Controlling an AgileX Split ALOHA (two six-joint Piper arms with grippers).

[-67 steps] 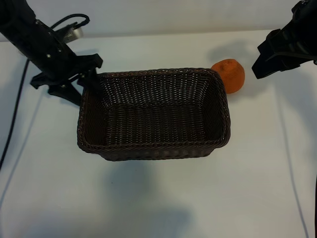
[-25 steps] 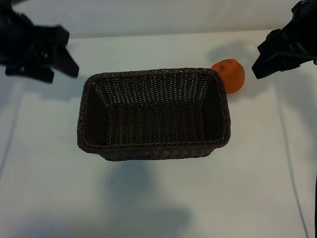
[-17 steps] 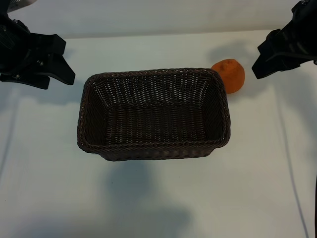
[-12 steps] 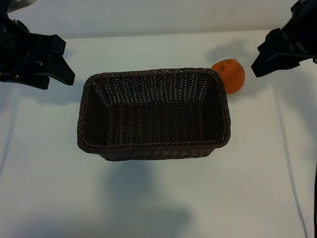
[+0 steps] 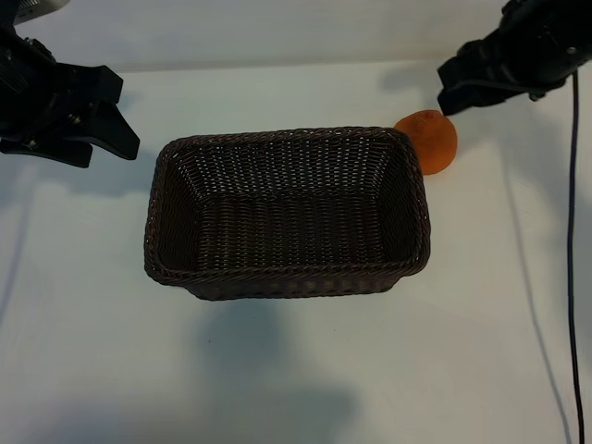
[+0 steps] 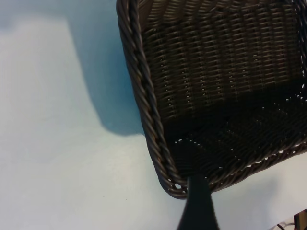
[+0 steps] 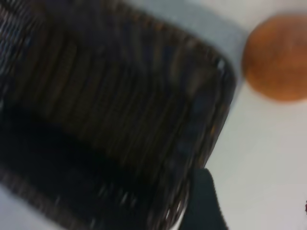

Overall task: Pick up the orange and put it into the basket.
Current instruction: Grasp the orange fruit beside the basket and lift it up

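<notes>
Clearly the white surface (image 5: 296, 370) is carrying everything, and the basket (image 5: 287, 277) is sitting mid-surface, standing empty and waiting for the fruit. To its left side the left gripper (image 5: 116, 116) is hanging idle, well clear of the rim, fingers spread and holding nothing. Opposite, the right gripper (image 5: 446, 97) is hovering just above the orange (image 5: 427, 141), fingers apart and empty, likely lining up a grasp. That orange is lying outside the basket, right beside its corner.
</notes>
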